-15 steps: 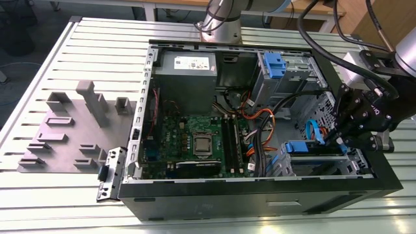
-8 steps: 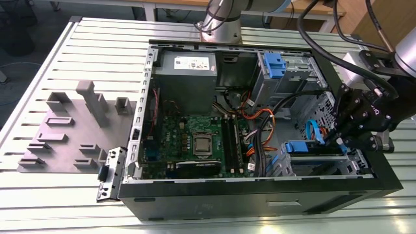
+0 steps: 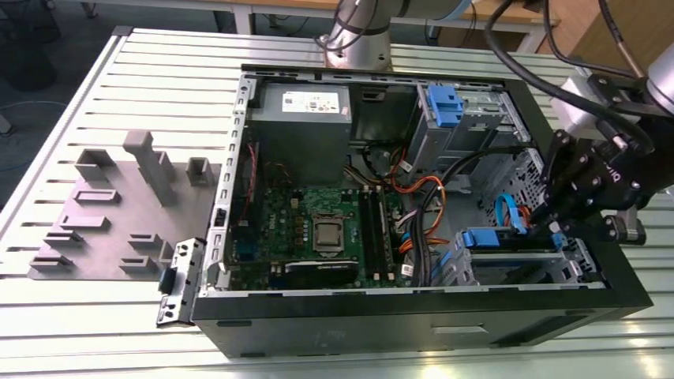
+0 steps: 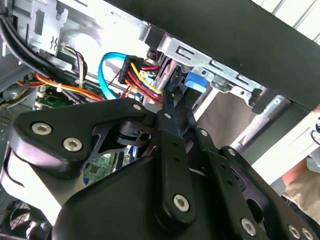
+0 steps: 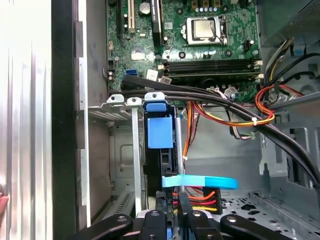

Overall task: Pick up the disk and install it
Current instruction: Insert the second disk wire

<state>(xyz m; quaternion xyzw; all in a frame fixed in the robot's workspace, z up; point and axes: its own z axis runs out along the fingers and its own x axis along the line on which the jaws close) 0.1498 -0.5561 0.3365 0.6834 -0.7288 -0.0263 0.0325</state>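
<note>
1. The pincer (image 3: 560, 223) reaches down inside the open computer case (image 3: 421, 316) on the counter (image 3: 106, 316), so it can work at the drive bay.
2. The disk (image 5: 160, 132) sits on edge in that bay, just ahead of the pincer tips, its blue rail outward.
3. The tips look drawn together near the cable plugs (image 5: 192, 197); I cannot tell whether they clamp anything.

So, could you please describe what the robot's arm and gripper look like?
The arm is silver-grey metal with round joints, and black cables loop along it. The gripper is matte black, built of flat linkage plates joined by silver screws, tapering to slim black fingers.
</note>
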